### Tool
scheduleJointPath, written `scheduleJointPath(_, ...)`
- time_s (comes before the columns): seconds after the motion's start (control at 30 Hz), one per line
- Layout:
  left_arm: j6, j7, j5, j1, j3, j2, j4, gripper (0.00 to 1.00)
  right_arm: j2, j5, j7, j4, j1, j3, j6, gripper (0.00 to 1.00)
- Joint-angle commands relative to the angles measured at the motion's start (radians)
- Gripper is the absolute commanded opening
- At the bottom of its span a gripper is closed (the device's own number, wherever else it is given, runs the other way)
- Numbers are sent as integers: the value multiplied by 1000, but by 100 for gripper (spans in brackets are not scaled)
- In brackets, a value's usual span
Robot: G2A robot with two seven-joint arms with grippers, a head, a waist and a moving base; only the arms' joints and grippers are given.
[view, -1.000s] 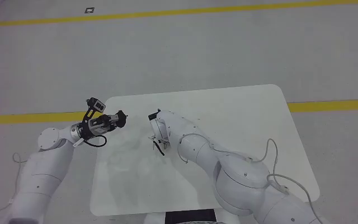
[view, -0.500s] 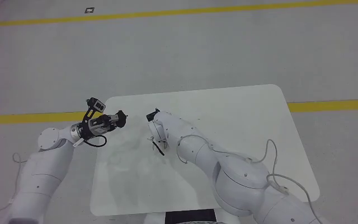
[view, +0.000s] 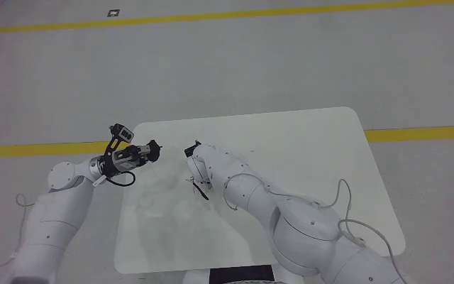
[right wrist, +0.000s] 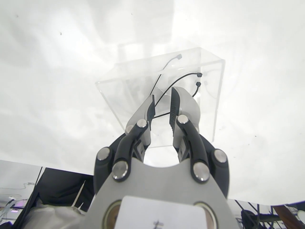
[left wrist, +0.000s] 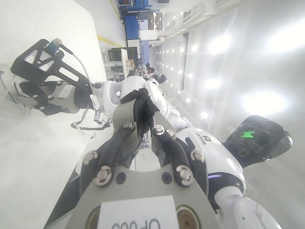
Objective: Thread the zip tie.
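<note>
at mid-frame of your right wrist view, the right gripper (right wrist: 162,106) has jaws apart around a tie (right wrist: 181,78) in the box (right wrist: 215,91); left gripper (left wrist: 143,98) jaws together.

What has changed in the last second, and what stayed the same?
The right claw moved slightly toward the left claw, over the clear box of zip ties. No grasp or release is visible. The left claw and the table stayed as they were.
</note>
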Motion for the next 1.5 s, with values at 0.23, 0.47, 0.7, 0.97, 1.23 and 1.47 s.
scheduleJointPath(0.23, 0, 0, 0, 0, 0, 0, 0, 0, 1, -37, 7, -1, -7, 32, 0, 0)
scheduleJointPath(0.47, 0, 0, 0, 0, 0, 0, 0, 0, 1, -72, 9, -6, -6, 68, 0, 0)
scheduleJointPath(0.7, 0, 0, 0, 0, 0, 0, 0, 0, 1, -117, 26, -21, 7, 117, 0, 0)
scheduleJointPath(0.97, 0, 0, 0, 0, 0, 0, 0, 0, 2, -188, 49, -49, 13, 190, 0, 0)
scheduleJointPath(1.23, 0, 0, 0, 0, 0, 0, 0, 0, 1, -311, 75, -95, 2, 294, 0, 0)
scheduleJointPath(1.47, 0, 0, 0, 0, 0, 0, 0, 0, 5, -436, 98, -153, -24, 393, 0, 0)
